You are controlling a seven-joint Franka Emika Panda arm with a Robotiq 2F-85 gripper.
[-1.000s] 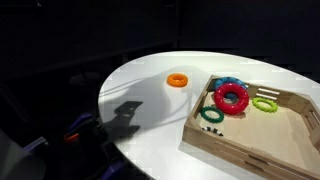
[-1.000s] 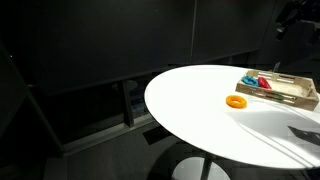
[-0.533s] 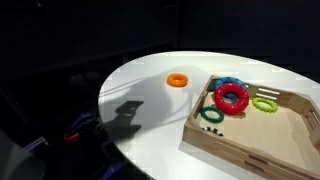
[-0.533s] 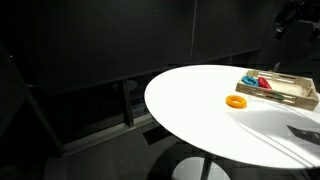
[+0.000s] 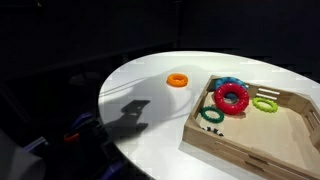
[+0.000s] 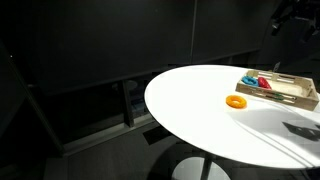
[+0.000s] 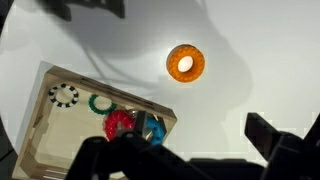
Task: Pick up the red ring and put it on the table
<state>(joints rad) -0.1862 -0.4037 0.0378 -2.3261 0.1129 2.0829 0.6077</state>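
The red ring [image 5: 231,97] lies in the light wooden tray [image 5: 250,150], resting partly on a blue ring [image 5: 229,83]. It also shows in the wrist view [image 7: 119,125] and, small, in an exterior view [image 6: 262,83]. The round white table [image 5: 140,90] carries the tray. My gripper [image 7: 197,126] hangs high above the table between the tray and the orange ring, open and empty. Its dark fingers show in an exterior view [image 6: 290,12]. Its shadow [image 5: 127,116] falls on the table.
An orange ring [image 5: 177,80] lies on the table beside the tray, also in the wrist view [image 7: 185,63]. The tray also holds a dark green ring [image 5: 211,114], a light green ring [image 5: 264,103] and a black-and-white ring [image 7: 64,95]. The surroundings are dark.
The gripper's shadow on the table has shifted slightly toward the tray. The rings and tray have not moved.
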